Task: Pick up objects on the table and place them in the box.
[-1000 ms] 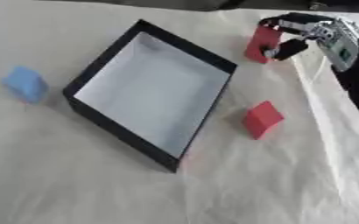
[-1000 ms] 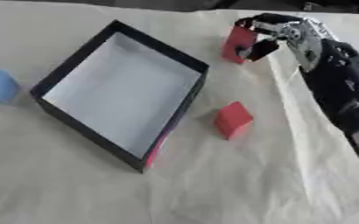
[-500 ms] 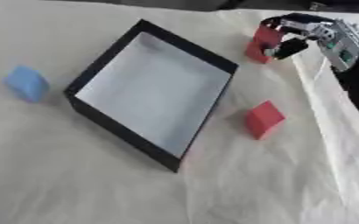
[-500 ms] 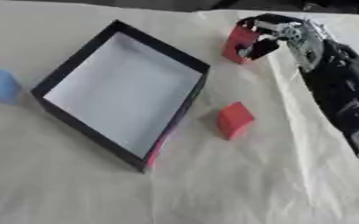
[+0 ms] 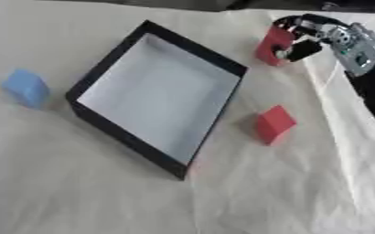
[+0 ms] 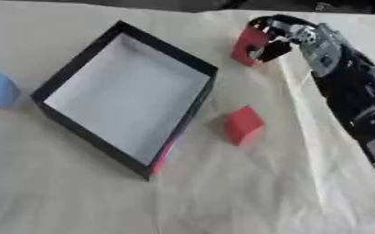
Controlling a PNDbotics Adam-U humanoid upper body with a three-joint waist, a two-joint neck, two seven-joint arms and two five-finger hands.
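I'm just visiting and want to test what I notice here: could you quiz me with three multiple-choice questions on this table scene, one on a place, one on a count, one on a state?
1. Where is the blue block?
A. Inside the box
B. On the table left of the box
C. In the robot's hand

2. How many red blocks show?
A. One
B. Two
C. Four

3. What is the right hand doing?
A. Resting flat and open
B. Curled round a red block
C. Pressing the box rim

Answers:
1 B: the blue block lies on the cloth left of the black box.
2 B: one red block lies right of the box, the other is at the hand.
3 B: the right hand has fingers round the far red block.
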